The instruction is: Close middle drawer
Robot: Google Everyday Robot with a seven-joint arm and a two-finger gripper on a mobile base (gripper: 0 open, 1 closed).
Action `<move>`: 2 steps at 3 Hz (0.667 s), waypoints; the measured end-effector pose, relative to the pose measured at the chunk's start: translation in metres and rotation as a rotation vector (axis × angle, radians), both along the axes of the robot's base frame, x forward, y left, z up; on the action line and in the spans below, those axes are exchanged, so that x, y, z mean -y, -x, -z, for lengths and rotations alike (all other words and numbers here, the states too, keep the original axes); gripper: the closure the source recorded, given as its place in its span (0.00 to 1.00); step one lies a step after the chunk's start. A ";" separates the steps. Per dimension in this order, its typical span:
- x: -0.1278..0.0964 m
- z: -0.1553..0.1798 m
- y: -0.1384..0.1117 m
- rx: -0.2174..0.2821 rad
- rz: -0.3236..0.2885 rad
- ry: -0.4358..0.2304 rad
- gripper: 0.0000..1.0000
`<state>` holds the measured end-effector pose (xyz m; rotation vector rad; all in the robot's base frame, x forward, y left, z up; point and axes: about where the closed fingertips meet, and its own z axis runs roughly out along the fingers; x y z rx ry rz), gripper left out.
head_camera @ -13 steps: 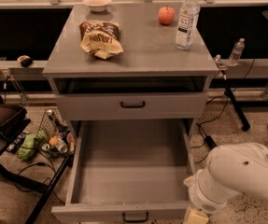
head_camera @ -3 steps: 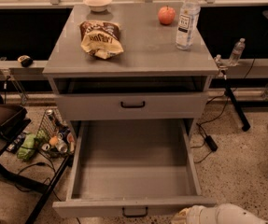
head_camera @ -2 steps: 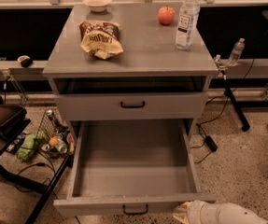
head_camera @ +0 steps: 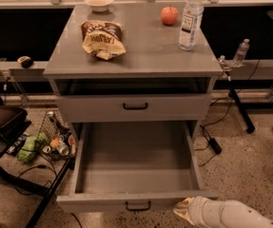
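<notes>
The middle drawer (head_camera: 102, 202) is pulled far out of the grey cabinet (head_camera: 136, 63). Its deep grey tray (head_camera: 136, 160) is bare, and its low front carries a small black handle (head_camera: 138, 205). The gripper (head_camera: 181, 211) is at the tip of my white arm (head_camera: 231, 216) at the bottom right. It sits just in front of the right end of the drawer front. The drawer above (head_camera: 135, 106) is nearly shut, with a dark gap over it.
On the cabinet top are a chips bag (head_camera: 100, 38), a white bowl (head_camera: 99, 2), an apple (head_camera: 169, 15) and a water bottle (head_camera: 191, 19). A wire basket of cans (head_camera: 55, 139) stands left of the drawer. Cables (head_camera: 212, 144) lie on the floor at the right.
My arm has dropped from the drawer's right side to the bottom edge, and its tip has moved left to the drawer front's right end. The drawer front sits slightly farther in.
</notes>
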<state>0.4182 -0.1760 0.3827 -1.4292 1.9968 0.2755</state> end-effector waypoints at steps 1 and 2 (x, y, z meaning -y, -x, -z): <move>0.000 0.000 0.001 0.002 0.000 -0.001 1.00; -0.010 -0.011 -0.041 0.057 0.002 -0.047 1.00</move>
